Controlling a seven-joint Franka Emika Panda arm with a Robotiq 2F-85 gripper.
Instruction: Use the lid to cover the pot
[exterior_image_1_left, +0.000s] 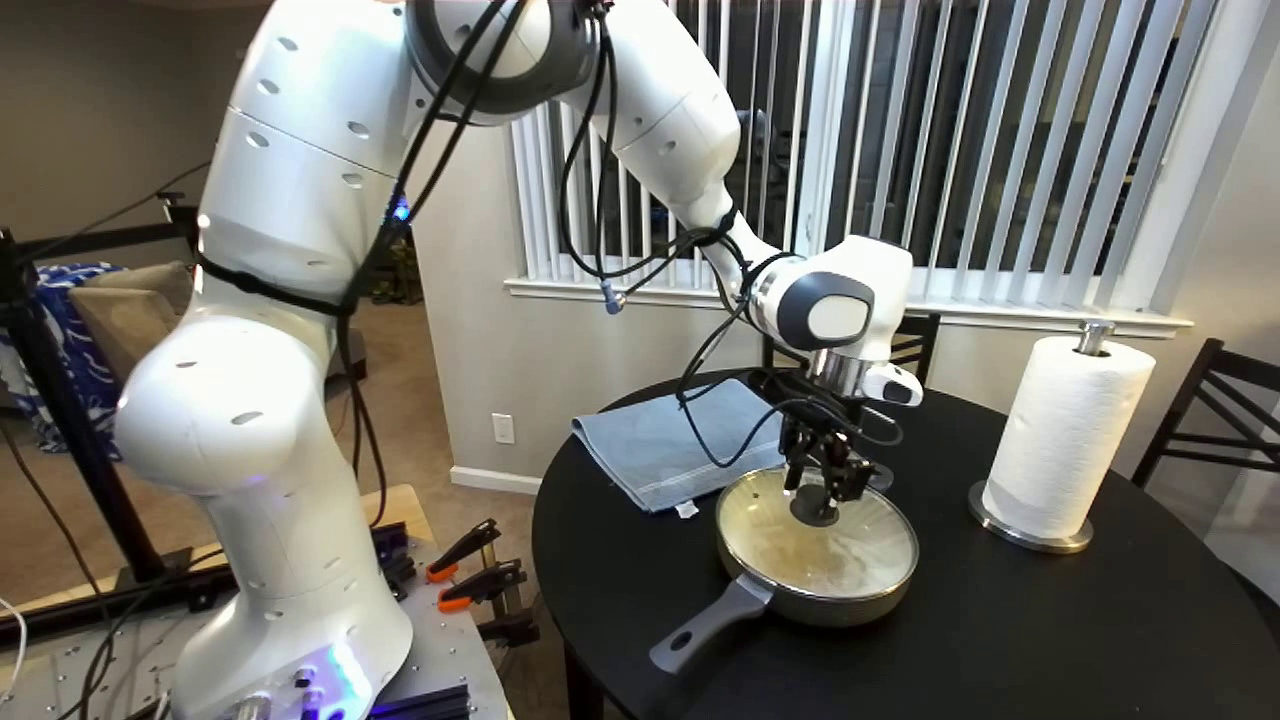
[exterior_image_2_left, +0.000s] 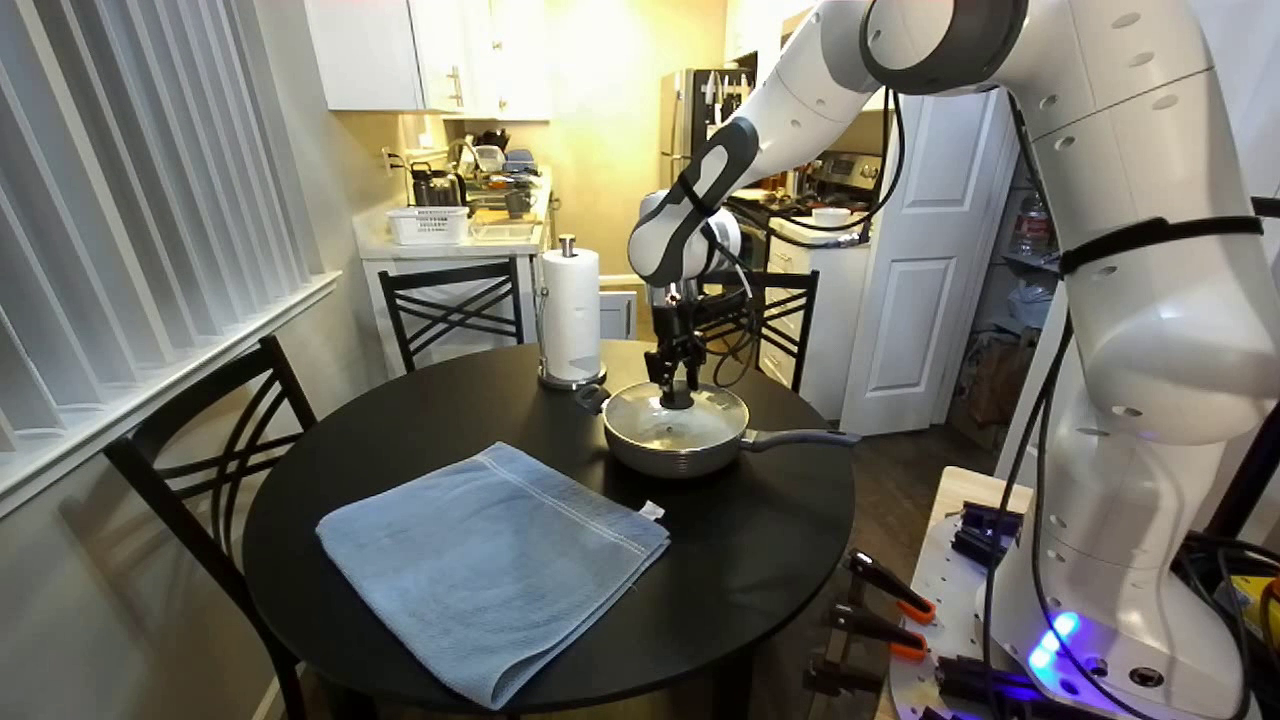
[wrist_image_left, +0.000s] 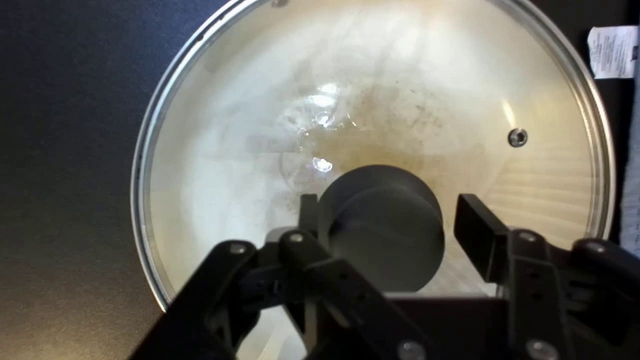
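Observation:
The see-through lid with its metal rim lies on the shallow pot and spans its mouth. The same lid and pot show in an exterior view, with the rim looking level. The pot's long grey handle points away from the pan. The lid's dark round knob stands between the fingers of my gripper. The fingers are apart: the left one is close against the knob, perhaps touching, and a gap shows at the right. The gripper is low over the lid.
A blue-grey cloth lies on the round black table beside the pot. A paper towel roll stands on its holder at the other side. A small dark side handle sticks out opposite the long handle. Chairs surround the table.

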